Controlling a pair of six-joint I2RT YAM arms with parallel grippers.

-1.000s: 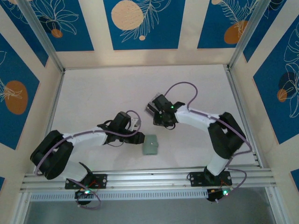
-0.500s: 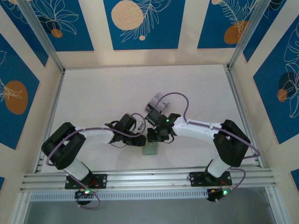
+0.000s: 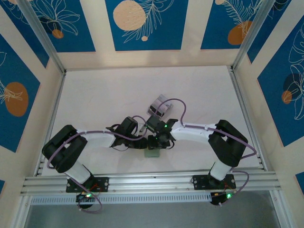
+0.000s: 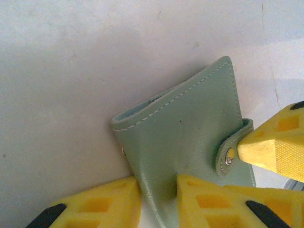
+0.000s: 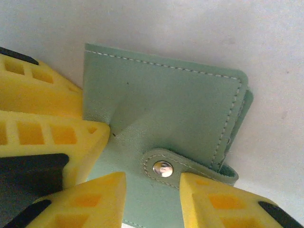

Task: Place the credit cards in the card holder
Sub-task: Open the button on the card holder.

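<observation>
Left gripper (image 4: 159,184), at the bottom of the left wrist view, is clenched on the edge of the closed sage-green card holder (image 4: 185,128), which sits lower centre on the white table (image 3: 104,95) in the top view; right gripper (image 5: 153,179) stands parted astride its snap tab (image 5: 164,167)

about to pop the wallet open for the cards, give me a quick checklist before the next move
1. The wallet is held down: ok. The left gripper pinches its edge, and the leather creases there.
2. The right gripper is lined up: ok. Its jaws stand apart, one on each side of the snap tab.
3. The wallet is open: not ok. The tab is snapped shut.
4. A card is in hand: not ok. Neither gripper holds one.
5. The stack of cards is within reach: probably ok. It lies on the table behind the grippers, apart from the wallet.
</observation>
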